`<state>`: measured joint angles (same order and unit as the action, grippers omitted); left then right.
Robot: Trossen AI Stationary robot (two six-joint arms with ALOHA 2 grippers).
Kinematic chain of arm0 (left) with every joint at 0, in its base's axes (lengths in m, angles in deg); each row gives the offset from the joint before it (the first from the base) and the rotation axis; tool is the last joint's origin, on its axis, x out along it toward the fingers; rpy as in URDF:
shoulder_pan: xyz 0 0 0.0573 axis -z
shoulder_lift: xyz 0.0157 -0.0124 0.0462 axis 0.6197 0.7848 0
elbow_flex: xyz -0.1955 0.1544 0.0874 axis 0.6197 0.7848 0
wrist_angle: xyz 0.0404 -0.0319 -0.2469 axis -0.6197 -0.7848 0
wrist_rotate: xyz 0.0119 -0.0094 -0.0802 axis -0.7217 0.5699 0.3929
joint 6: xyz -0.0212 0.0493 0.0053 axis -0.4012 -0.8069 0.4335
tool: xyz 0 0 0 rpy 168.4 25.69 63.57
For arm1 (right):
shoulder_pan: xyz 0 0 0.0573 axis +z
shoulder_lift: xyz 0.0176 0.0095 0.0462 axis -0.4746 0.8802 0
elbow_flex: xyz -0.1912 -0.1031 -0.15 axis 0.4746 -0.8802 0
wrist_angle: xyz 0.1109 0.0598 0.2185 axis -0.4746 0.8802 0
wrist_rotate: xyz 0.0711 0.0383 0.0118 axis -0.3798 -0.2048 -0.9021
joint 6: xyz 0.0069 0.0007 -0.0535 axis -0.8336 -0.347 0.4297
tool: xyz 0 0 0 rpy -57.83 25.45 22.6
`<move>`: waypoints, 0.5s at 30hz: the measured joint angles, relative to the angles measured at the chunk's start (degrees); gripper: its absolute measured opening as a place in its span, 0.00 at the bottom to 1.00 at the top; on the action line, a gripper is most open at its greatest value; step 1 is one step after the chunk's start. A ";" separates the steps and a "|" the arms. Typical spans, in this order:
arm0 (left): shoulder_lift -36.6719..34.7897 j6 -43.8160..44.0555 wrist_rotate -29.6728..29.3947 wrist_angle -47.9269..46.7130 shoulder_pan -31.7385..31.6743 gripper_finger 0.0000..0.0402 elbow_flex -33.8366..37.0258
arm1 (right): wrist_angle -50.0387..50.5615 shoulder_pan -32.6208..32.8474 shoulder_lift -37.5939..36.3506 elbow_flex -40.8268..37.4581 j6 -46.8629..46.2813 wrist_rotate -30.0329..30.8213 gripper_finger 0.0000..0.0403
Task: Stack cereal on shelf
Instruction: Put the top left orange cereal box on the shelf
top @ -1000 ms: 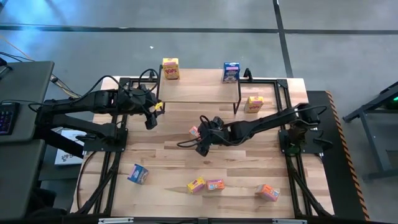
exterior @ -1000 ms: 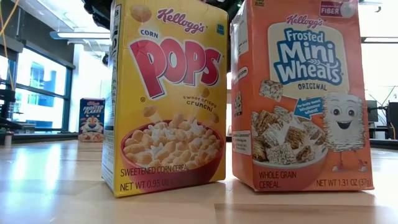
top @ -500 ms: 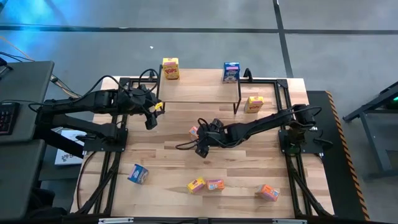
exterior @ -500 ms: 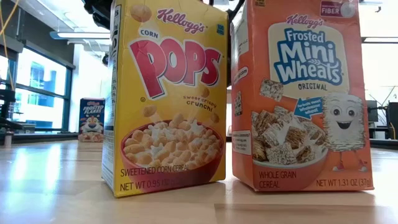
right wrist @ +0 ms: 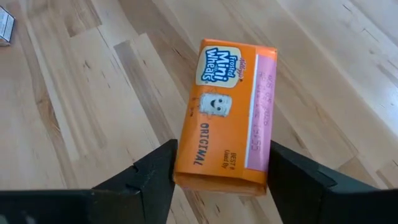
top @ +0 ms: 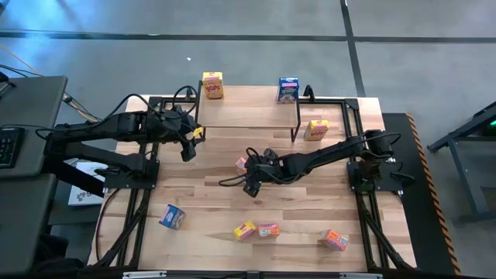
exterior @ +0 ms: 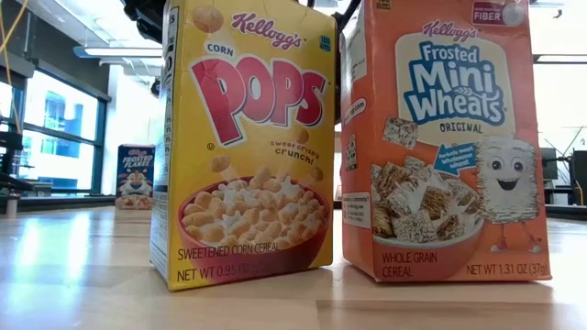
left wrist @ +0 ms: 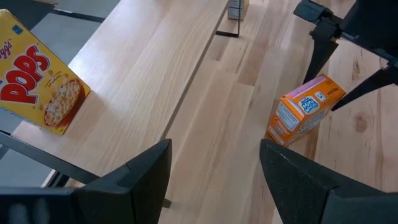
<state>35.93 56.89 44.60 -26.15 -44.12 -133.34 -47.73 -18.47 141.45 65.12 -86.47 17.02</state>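
The shelf (top: pixel 248 112) stands at the table's far edge with a yellow cereal box (top: pixel 212 85) and a blue one (top: pixel 288 90) on its plank. An orange Mini Wheats box (top: pixel 242 163) sits on the table in front of the shelf. My right gripper (right wrist: pixel 221 186) reaches in from the right, open, with a finger on each side of this box's (right wrist: pixel 227 112) near end. My left gripper (top: pixel 188 146) hangs open near the shelf's left front leg. Its wrist view shows the yellow box (left wrist: pixel 37 81) on the plank (left wrist: pixel 155 81) and the orange box (left wrist: pixel 305 115). My right gripper has one finger (right wrist: pixel 152 174) and the other finger (right wrist: pixel 298 180) beside the two long sides of the orange box's near end (right wrist: pixel 217 177), coming slanting down from the table's right. I cannot tell whether they touch it. The box rests on the table.
A yellow box (top: pixel 316 129) stands by the shelf's right leg. Near the front edge are a blue box (top: pixel 172 216), a yellow box (top: pixel 245 230), an orange box (top: pixel 268 230) and another orange box (top: pixel 335 239). The low view is filled by the yellow (exterior: pixel 248 147) and orange (exterior: pixel 440 137) boxes.
My right arm has come down a little and its gripper has closed some, closer around the orange box. The box has stayed where it was.
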 joint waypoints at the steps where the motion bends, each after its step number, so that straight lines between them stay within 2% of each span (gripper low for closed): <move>1: 0.00 0.00 0.00 0.00 0.00 0.58 0.00 | 0.00 0.00 0.00 0.00 0.00 0.00 0.52; 15: 0.01 0.00 0.00 -0.02 0.00 0.58 0.00 | 0.00 0.00 0.00 0.00 0.02 -0.12 0.42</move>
<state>35.94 56.89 44.60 -26.17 -44.12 -133.34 -47.73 -18.47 141.45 65.12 -86.45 16.90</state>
